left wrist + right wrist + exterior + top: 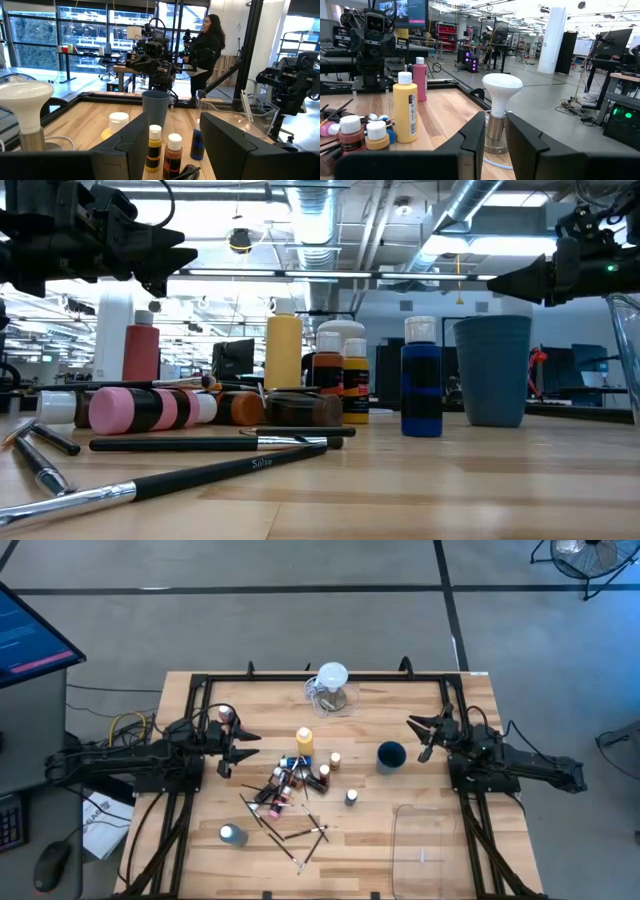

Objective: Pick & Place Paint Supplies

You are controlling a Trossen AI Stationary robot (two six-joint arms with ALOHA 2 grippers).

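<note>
The paint supplies lie in a heap at the table's middle: small white-capped bottles (295,780), thin dark brushes (300,830) flat on the wood, and a pink bottle (130,408) on its side. A yellow squeeze bottle (304,740) stands upright behind the heap. A pink-red one (225,716) stands at the far left, and a blue bottle (421,385) stands toward the right. My left gripper (248,748) hovers open left of the heap, and my right gripper (415,737) hovers right of it with a narrow gap. Both hold nothing.
A lamp with a white round top (332,685) stands at the far middle. A dark blue cup (391,754) stands just before my right gripper. A clear bin (430,840) sits at the near right. A black frame (300,677) borders the table. A person (207,45) stands beyond it.
</note>
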